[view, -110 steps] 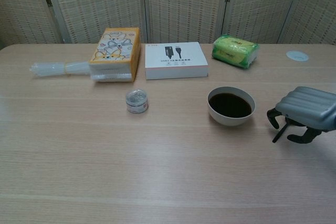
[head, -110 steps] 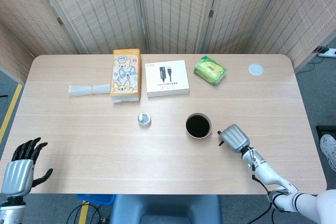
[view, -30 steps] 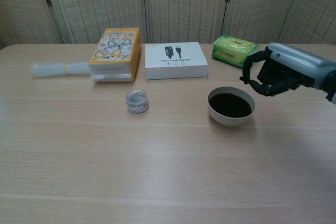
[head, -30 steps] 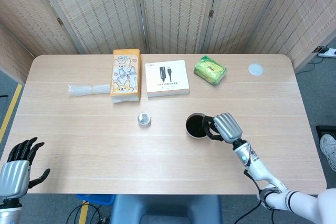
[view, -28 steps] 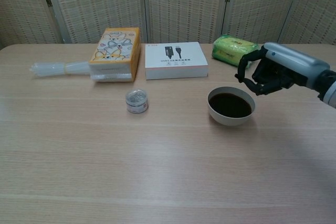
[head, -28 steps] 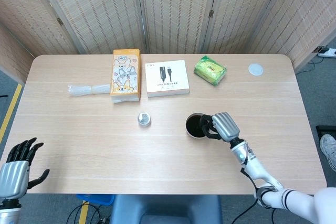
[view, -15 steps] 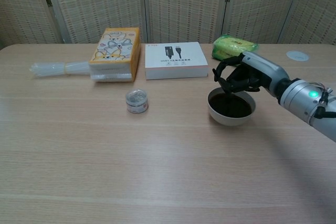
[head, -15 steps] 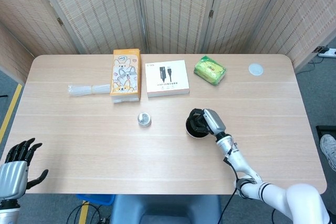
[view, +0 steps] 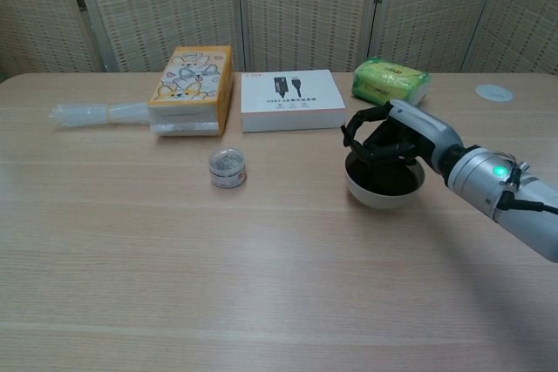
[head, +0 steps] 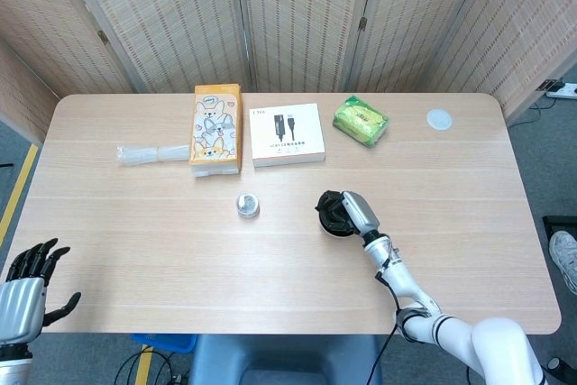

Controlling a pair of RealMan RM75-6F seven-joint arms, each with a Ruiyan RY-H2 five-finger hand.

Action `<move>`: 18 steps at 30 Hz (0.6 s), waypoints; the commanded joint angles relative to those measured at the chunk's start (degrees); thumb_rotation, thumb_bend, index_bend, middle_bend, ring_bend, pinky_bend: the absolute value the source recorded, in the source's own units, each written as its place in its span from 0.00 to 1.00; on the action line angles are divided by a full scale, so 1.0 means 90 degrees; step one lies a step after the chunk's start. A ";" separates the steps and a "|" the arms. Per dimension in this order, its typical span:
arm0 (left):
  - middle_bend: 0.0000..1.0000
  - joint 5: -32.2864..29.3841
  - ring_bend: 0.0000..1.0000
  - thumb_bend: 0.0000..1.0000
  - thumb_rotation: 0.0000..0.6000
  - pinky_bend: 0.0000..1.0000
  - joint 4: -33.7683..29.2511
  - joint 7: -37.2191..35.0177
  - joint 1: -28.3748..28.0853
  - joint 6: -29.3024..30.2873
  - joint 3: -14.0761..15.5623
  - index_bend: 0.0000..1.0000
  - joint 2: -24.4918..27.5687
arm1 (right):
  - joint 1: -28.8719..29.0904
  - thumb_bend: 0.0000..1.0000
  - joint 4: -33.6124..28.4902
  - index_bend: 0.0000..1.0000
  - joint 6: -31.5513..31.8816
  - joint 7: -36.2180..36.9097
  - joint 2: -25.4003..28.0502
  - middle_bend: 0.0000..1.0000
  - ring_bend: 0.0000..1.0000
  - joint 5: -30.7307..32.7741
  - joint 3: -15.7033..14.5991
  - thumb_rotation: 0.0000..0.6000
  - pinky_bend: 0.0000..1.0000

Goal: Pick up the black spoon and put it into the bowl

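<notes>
The white bowl (view: 380, 197) of dark liquid stands right of the table's middle; in the head view only a sliver of the bowl's rim (head: 330, 231) shows under the hand. My right hand (view: 386, 138) hangs over the bowl's far-left side, black fingers curled down toward the liquid; the same right hand (head: 345, 211) covers the bowl from above. The black spoon lies nowhere on the table; it seems to be held in those curled fingers, hard to tell apart from them. My left hand (head: 23, 289) is off the table's near-left corner, fingers apart, holding nothing.
A small round tin (view: 227, 167) sits left of the bowl. Along the back stand an orange cartoon box (view: 193, 89), a white cable box (view: 291, 99), a green packet (view: 390, 84), a clear plastic sleeve (view: 94, 113) and a white disc (view: 493, 91).
My right hand rose from the table right of the bowl, swung left over it, and in the last half second shifted further left and lower. The left hand barely moved.
</notes>
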 commanded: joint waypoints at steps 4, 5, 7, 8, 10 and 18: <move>0.13 0.0031 0.13 0.27 1.00 0.15 -0.0004 0.0016 -0.0006 0.0008 0.0000 0.22 -0.0019 | -0.0085 0.51 -0.0110 0.65 0.0074 0.0025 0.0111 1.00 1.00 -0.0116 -0.0149 1.00 1.00; 0.13 0.0032 0.13 0.27 1.00 0.15 -0.0006 0.0020 -0.0006 0.0008 0.0000 0.22 -0.0019 | -0.0099 0.51 -0.0125 0.65 0.0083 0.0019 0.0130 1.00 1.00 -0.0128 -0.0169 1.00 1.00; 0.13 0.0038 0.13 0.27 1.00 0.15 -0.0011 0.0023 -0.0004 0.0012 0.0000 0.22 -0.0017 | -0.0137 0.51 -0.0167 0.65 0.0086 -0.0008 0.0196 1.00 1.00 -0.0166 -0.0237 1.00 1.00; 0.13 0.0040 0.13 0.27 1.00 0.15 -0.0013 0.0024 0.0000 0.0017 0.0002 0.22 -0.0017 | -0.0172 0.51 -0.0191 0.65 0.0086 -0.0060 0.0268 1.00 1.00 -0.0208 -0.0309 1.00 1.00; 0.13 0.0033 0.13 0.27 1.00 0.15 -0.0007 0.0023 0.0006 0.0016 0.0006 0.22 -0.0019 | -0.0210 0.51 -0.0195 0.65 0.0072 -0.0151 0.0352 1.00 1.00 -0.0235 -0.0375 1.00 1.00; 0.13 0.0013 0.13 0.27 1.00 0.15 0.0018 0.0023 0.0006 -0.0007 0.0003 0.22 -0.0049 | -0.0169 0.53 0.0063 0.65 -0.0101 -0.0202 0.0387 1.00 1.00 -0.0077 -0.0257 1.00 1.00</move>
